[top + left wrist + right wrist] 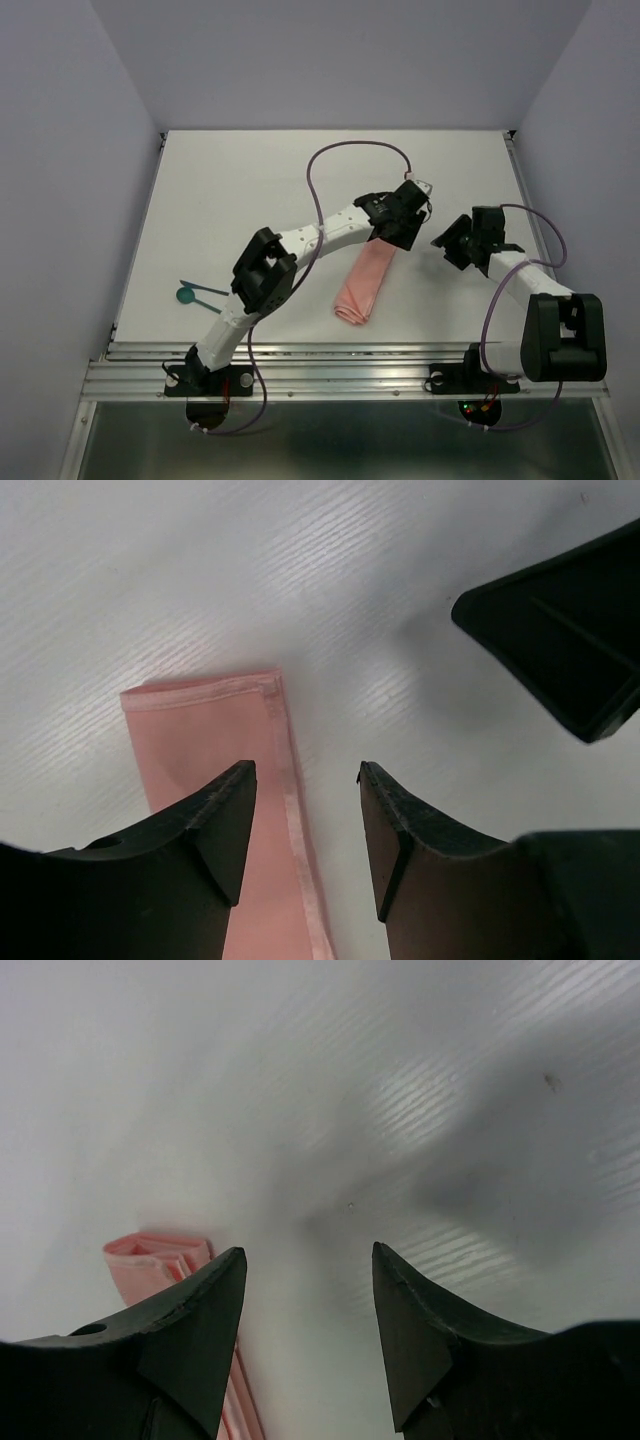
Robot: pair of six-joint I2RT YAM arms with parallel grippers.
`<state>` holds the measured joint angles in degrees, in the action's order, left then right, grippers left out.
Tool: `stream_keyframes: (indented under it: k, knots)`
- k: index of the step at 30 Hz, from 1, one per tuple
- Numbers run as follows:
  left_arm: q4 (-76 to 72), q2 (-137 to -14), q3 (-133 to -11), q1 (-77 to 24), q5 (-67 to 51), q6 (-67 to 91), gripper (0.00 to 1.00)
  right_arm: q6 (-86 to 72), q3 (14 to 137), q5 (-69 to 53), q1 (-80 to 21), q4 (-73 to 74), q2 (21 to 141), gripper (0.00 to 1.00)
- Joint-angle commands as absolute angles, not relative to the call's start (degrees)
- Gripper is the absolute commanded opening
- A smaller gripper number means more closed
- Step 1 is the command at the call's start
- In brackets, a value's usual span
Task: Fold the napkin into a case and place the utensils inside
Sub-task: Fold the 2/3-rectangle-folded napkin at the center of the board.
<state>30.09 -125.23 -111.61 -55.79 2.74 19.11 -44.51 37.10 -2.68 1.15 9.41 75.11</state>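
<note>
The napkin (363, 285) lies on the white table as a narrow, layered salmon-pink strip, the case shape, running from centre toward the near edge. My left gripper (398, 232) hovers over its far end, open, with nothing between its fingers. In the left wrist view the napkin's hemmed end (215, 730) shows beyond the left finger, and the gripper (307, 780) straddles its right edge. My right gripper (452, 245) is open just right of the far end. In its wrist view the gripper (308, 1260) is over bare table, beside the napkin's folded layers (150, 1257). The teal utensils (195, 292) lie far left.
A purple cable (350, 150) loops over the table behind the left arm. The right gripper's dark finger (560, 650) shows at the top right of the left wrist view, close by. Grey walls close in the table on three sides.
</note>
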Motion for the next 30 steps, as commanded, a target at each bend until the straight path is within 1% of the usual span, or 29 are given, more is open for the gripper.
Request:
stream_keyframes:
  k: [1, 5, 10, 14, 15, 18, 19, 22, 24, 30]
  knots:
    - [34.9, -129.4, -119.5, -58.4, 9.5, 17.8, 0.57, -41.9, 36.0, -4.5, 1.2, 10.2, 74.6, 0.59]
    - [38.7, -134.4, -125.1, -60.2, 14.3, 16.8, 0.57, -41.7, 35.5, -4.6, 1.8, 10.2, 74.3, 0.59]
    - [39.4, -136.1, -124.9, -61.1, 19.9, 15.9, 0.55, -41.4, 35.1, -4.6, 1.8, 10.1, 74.3, 0.59]
    - [39.6, -136.7, -124.4, -61.3, 21.9, 15.2, 0.48, -41.4, 35.2, -4.7, 1.8, 10.0, 74.7, 0.59]
    - [39.7, -136.8, -124.4, -61.3, 22.1, 15.0, 0.44, -41.4, 35.3, -4.7, 1.8, 10.0, 74.9, 0.59]
    - [39.5, -136.9, -123.9, -61.3, 22.1, 14.8, 0.42, -41.5, 35.5, -4.6, 1.8, 10.0, 75.2, 0.59]
    - [39.4, -136.9, -123.9, -61.3, 22.1, 14.6, 0.40, -41.5, 35.6, -4.6, 1.8, 9.9, 75.4, 0.59]
    - [39.3, -137.2, -123.9, -61.3, 22.0, 14.2, 0.35, -41.6, 35.8, -4.6, 1.8, 10.0, 75.5, 0.59]
    - [39.4, -137.3, -124.0, -61.3, 21.7, 14.0, 0.35, -41.7, 35.8, -4.6, 1.8, 10.0, 75.6, 0.59]
    - [38.4, -136.5, -122.9, -61.3, 20.1, 13.7, 0.40, -41.7, 35.4, -4.6, 1.8, 10.0, 75.2, 0.59]
